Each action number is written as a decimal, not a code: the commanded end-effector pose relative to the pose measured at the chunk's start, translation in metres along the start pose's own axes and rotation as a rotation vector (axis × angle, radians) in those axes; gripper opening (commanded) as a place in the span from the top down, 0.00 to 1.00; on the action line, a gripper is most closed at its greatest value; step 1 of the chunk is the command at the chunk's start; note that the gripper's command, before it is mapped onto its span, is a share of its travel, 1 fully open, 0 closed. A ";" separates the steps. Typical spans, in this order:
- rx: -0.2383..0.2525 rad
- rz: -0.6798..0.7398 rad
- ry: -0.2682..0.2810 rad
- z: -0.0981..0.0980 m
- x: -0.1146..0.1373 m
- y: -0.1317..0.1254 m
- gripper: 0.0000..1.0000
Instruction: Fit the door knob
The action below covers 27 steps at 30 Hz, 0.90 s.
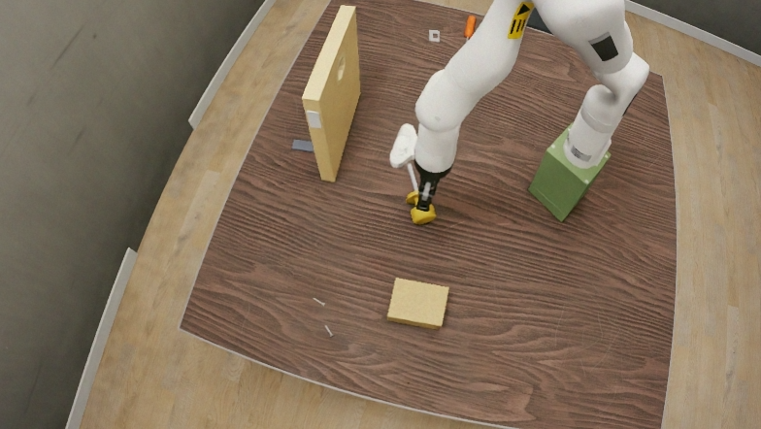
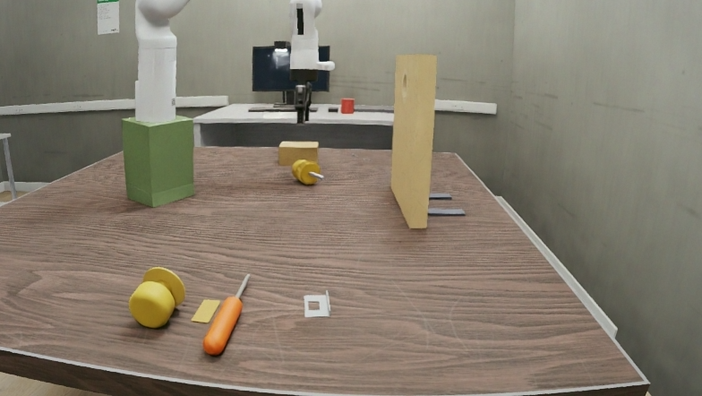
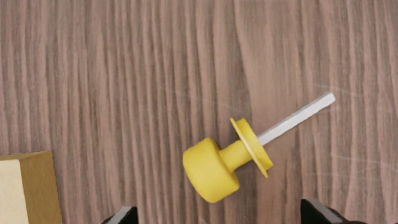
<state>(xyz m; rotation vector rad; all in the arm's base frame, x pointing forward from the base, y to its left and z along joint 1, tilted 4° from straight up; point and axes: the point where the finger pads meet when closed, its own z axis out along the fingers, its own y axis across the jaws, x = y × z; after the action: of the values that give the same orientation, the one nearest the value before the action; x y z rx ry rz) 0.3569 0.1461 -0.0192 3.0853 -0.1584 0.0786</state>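
On the dark wood-grain table (image 1: pixel 495 319) (image 2: pixel 373 265) (image 3: pixel 125 75) lie two yellow knobs — one with a spindle — an orange screwdriver (image 1: pixel 470 26) (image 2: pixel 224 324), two screws and a wooden block (image 1: pixel 417 302) (image 2: pixel 298 153) (image 3: pixel 37 190).

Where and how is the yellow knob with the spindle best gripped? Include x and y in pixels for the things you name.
Probably by its rounded head (image 1: pixel 422 214) (image 2: pixel 298 170) (image 3: pixel 210 170), from above, fingers closing across the spindle's line: it lies on its side, and this leaves the spindle (image 2: pixel 316 175) (image 3: pixel 298 118) free.
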 end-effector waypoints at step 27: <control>-0.007 -0.259 0.032 -0.001 0.001 0.000 0.10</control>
<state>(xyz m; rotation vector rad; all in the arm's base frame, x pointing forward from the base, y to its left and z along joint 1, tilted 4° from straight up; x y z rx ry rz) 0.3574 0.1457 -0.0183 3.0682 0.1578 0.1065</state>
